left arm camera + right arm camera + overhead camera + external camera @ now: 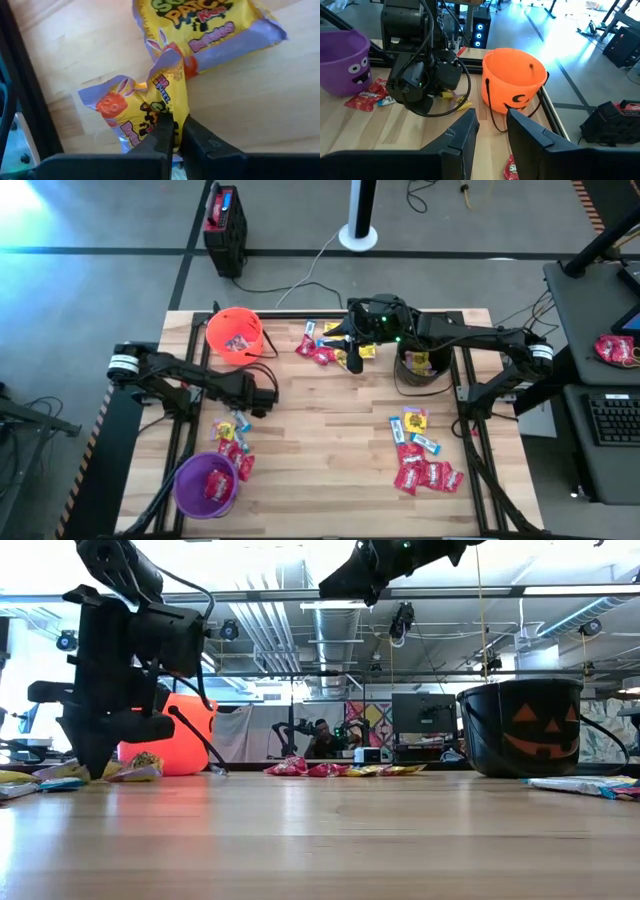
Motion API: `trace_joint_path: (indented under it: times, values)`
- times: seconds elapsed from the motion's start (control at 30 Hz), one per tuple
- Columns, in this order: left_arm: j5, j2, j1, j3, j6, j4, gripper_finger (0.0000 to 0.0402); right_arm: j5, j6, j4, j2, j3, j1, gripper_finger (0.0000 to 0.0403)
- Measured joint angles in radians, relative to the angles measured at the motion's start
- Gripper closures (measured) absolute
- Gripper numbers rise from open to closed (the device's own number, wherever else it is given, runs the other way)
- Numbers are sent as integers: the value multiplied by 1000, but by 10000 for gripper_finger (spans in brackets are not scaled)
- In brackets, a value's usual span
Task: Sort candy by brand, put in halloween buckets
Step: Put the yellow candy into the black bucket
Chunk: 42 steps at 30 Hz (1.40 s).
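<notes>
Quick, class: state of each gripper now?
Left gripper: shut on a yellow candy packet.
Right gripper: partly open, holding nothing.

Bright overhead light; glare on the table (320,840) (left wrist close-up blurred).

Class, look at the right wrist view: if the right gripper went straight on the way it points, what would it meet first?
Probably the orange bucket, which stands dead ahead of the right gripper; depth is hard to judge, but nothing shows between them.
</notes>
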Motion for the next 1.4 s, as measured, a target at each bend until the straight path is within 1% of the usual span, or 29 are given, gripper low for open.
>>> trace_joint_path:
  times: [0.07,0.17,0.4,0.5,0.63,0.73,0.83,0.9,1.0,1.1,1.2,1.3,1.4]
  values:
    - [13,-6,1,15,29,5,392,0,0,-4,0,0,0,301]
    - [45,-20,-3,52,113,5,398,0,0,-7,0,-1,0,301]
    - [56,-97,-18,180,396,-18,401,0,6,-7,0,-4,0,307]
    - [11,-153,-37,221,542,-19,401,1,-6,-6,0,-6,0,306]
    - [-50,-253,-42,234,749,-19,402,1,-68,-6,0,-26,0,302]
    - [-71,-337,-42,235,940,59,402,2,-155,-7,0,-53,2,298]
    - [-2,-409,-31,229,1123,173,401,2,-242,40,18,-81,19,289]
    - [44,-434,-14,227,1227,213,401,-1,-268,87,38,-94,30,276]
    - [109,-451,10,224,1343,277,401,-2,-277,158,88,-88,55,247]
    - [205,-451,22,223,1439,352,401,-2,-288,162,146,-55,84,213]
    - [264,-441,27,222,1492,407,401,-3,-337,158,192,-23,114,187]
    - [265,-431,39,222,1493,412,401,-9,-359,157,231,16,142,170]
    - [265,-418,53,217,1490,419,401,-10,-359,154,267,55,159,163]
